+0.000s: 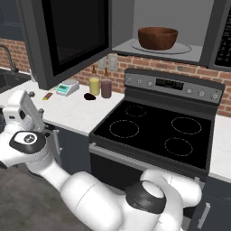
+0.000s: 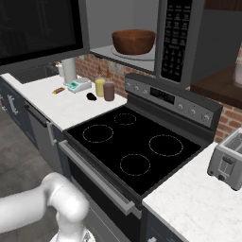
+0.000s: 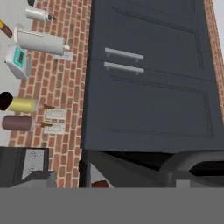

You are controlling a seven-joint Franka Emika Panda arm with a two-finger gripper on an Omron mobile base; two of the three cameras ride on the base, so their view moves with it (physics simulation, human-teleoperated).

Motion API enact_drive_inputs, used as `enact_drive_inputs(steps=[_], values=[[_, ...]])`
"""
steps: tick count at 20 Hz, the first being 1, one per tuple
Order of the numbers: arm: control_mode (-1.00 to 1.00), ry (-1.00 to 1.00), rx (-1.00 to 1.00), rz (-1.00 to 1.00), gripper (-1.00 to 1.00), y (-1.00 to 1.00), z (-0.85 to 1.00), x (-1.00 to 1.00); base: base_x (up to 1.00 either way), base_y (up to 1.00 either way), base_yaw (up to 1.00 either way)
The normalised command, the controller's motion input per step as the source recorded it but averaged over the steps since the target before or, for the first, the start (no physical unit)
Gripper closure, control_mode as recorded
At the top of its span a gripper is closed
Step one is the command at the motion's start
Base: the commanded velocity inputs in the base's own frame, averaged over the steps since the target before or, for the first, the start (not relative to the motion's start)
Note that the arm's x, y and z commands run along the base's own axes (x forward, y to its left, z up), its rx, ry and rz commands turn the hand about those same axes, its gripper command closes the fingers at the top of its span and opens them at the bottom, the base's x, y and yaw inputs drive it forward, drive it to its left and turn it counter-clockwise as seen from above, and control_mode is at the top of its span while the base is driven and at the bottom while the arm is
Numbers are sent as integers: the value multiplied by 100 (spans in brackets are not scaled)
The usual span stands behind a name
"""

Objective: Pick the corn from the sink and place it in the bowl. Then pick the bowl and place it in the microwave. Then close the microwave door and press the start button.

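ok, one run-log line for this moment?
bowl: on turntable inside microwave | microwave door: open | pincer: open, holding nothing | left: close door, press start

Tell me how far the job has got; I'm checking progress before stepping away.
Done: the bowl sits on the turntable inside the microwave; its contents can't be seen. In hand: nothing; the arm is low at the left. Left: closing the open microwave door and pressing start.
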Motion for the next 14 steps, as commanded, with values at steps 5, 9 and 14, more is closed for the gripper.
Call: enact_drive_inputs(steps=[5, 9, 14], values=[[-100, 0, 2, 0, -100, 96, -50, 24, 0, 0, 0], [-100, 0, 0, -2, -100, 18, -3, 91, 0, 0, 0], [-100, 1, 0, -3, -100, -4, 0, 100, 0, 0, 0]])
